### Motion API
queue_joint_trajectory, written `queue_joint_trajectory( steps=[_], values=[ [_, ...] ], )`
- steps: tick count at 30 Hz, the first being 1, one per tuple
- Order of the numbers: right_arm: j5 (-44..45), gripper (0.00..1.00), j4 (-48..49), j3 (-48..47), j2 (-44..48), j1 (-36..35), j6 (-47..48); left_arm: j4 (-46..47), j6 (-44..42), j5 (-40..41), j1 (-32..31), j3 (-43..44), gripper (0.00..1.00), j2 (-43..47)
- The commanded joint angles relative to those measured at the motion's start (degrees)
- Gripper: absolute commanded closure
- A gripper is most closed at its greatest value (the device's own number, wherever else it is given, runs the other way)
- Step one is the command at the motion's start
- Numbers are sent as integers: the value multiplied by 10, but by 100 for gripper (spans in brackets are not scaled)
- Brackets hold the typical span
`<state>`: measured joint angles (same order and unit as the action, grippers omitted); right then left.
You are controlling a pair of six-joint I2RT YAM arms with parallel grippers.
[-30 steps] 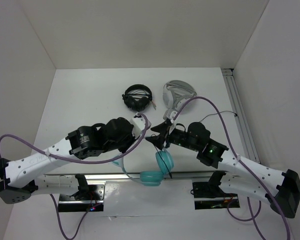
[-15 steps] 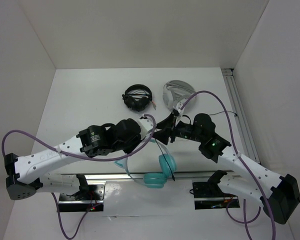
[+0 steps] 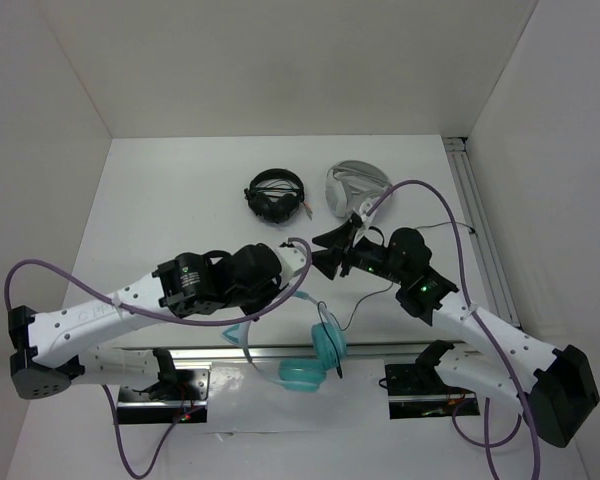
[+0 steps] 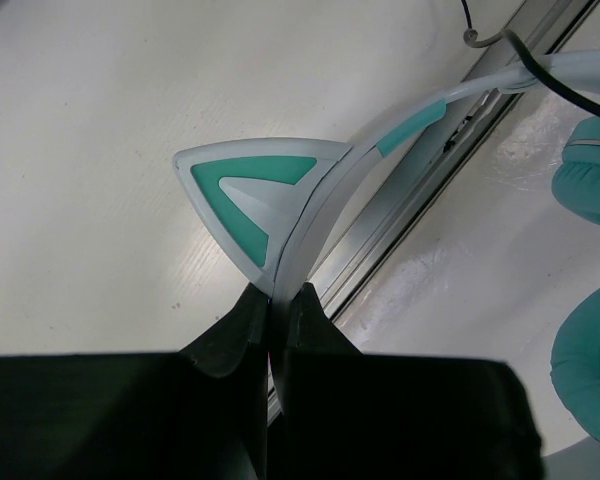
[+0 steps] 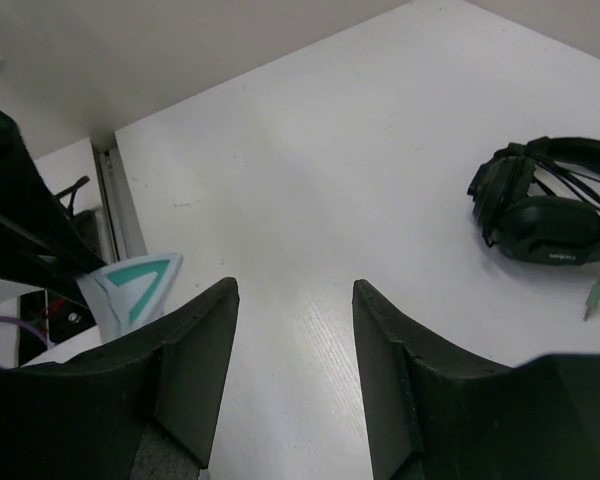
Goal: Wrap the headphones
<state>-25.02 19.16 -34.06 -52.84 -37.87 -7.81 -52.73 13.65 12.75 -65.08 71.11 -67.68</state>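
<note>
The teal headphones hang from my left gripper, their two ear cups low over the table's near rail. In the left wrist view my left gripper is shut on the pale blue headband just below a cat ear. The thin black cable trails right from the cups. My right gripper is open and empty, just beyond the left one. In the right wrist view it points at bare table, with the cat ear at its left.
Black headphones lie at the table's far middle, also in the right wrist view. White-grey headphones lie to their right. An aluminium rail runs along the right side and another along the near edge.
My left gripper has carried the headphones toward the near edge, so the ear cups sit lower. My right gripper has drawn back a little toward the far side, away from the headband.
</note>
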Motion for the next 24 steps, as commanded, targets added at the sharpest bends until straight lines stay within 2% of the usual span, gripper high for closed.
queue_joint_trajectory(
  steps=[1, 6, 10, 12, 14, 16, 18, 22, 24],
  values=[
    [8, 43, 67, 22, -14, 3, 8, 19, 18, -26, -1, 30, 100, 27],
    [70, 42, 85, 69, -25, 16, 8, 11, 38, -19, -1, 50, 100, 33],
    [101, 37, 151, 144, 25, 96, -43, 11, 58, -19, -1, 62, 100, 54],
    [106, 37, 150, 164, 56, 123, -65, -1, 74, 1, -1, 89, 100, 54],
    [106, 33, 149, 178, 83, 160, -80, -33, 115, 35, -1, 124, 99, 54],
    [79, 28, 163, 203, 117, 186, -94, -55, 145, 74, 4, 158, 99, 47],
    [39, 28, 164, 210, 117, 199, -94, -69, 153, 90, 10, 176, 99, 41],
    [-99, 28, 196, 196, 50, 206, -87, -75, 159, 75, 22, 206, 99, 41],
    [-130, 28, 216, 189, 10, 206, -87, -75, 159, 75, 22, 214, 99, 41]
  ],
)
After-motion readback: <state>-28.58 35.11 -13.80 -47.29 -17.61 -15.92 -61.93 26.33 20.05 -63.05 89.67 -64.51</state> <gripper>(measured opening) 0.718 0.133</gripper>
